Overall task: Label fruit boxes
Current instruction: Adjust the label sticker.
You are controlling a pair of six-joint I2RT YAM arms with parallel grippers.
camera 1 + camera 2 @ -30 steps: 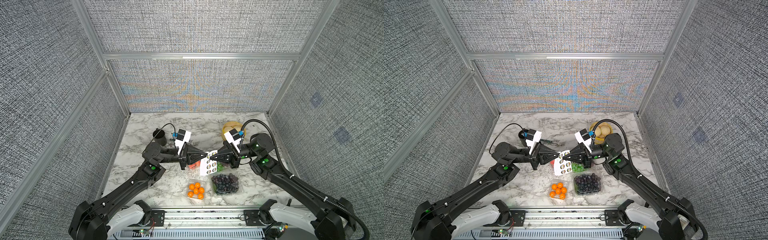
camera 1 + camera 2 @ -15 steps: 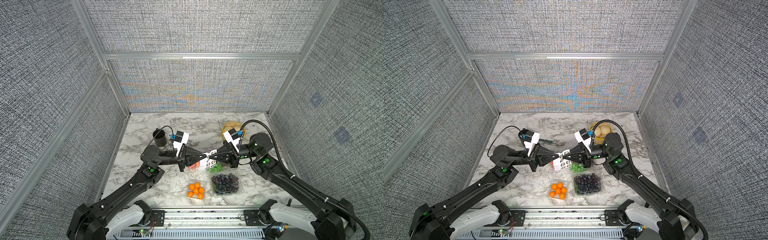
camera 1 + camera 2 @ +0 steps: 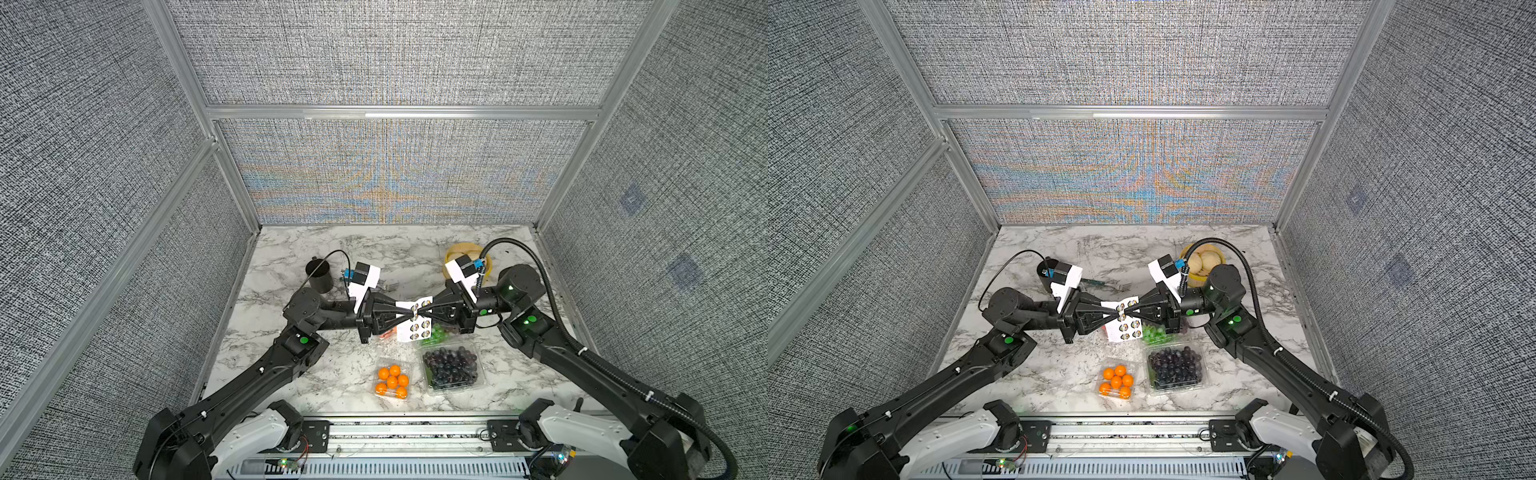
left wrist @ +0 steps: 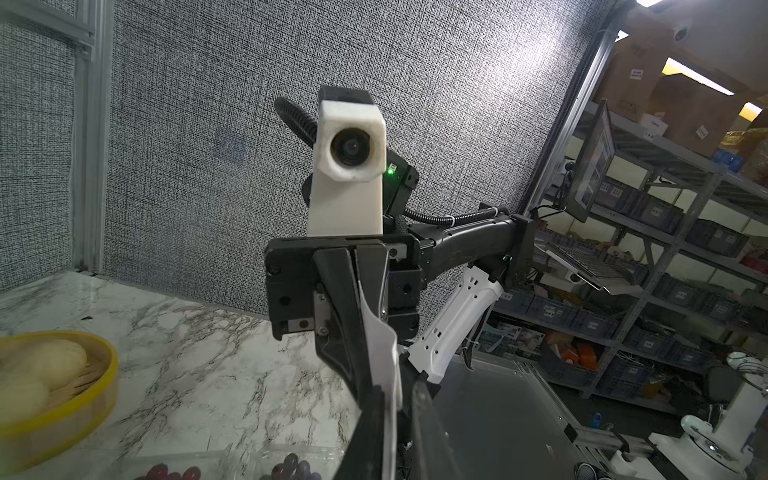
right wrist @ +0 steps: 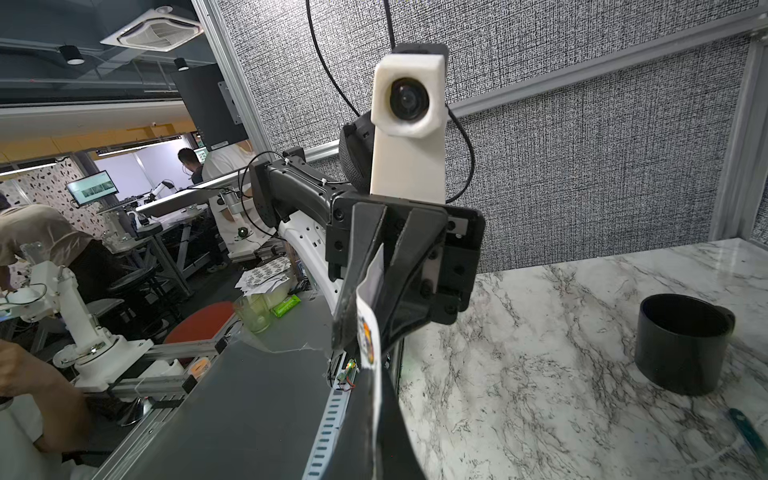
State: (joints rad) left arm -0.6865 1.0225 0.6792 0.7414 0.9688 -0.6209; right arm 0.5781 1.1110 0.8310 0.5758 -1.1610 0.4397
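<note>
A white sticker sheet (image 3: 413, 322) (image 3: 1125, 320) hangs in mid-air between both grippers, which meet tip to tip. My right gripper (image 3: 420, 309) (image 5: 374, 386) is shut on the sheet (image 5: 368, 328). My left gripper (image 3: 408, 312) (image 4: 399, 399) is slightly open: the sheet (image 4: 384, 345) lies against one finger with a gap to the other. Below stand the fruit boxes: orange balls (image 3: 392, 381) (image 3: 1116, 381), dark grapes (image 3: 452, 367) (image 3: 1175, 365), green grapes (image 3: 436, 334) partly under the right gripper, and strawberries (image 3: 384, 333) mostly hidden under the left gripper.
A black cup (image 3: 319, 275) (image 5: 681, 343) stands at the back left. A yellow bamboo steamer (image 3: 461, 253) (image 4: 50, 382) with pale buns sits at the back right, behind the right wrist. A fork (image 3: 388, 286) lies behind the grippers.
The left gripper's jaws have parted a little around the sheet. The sheet sits at about the same height as a second ago. Both arms have hardly moved.
</note>
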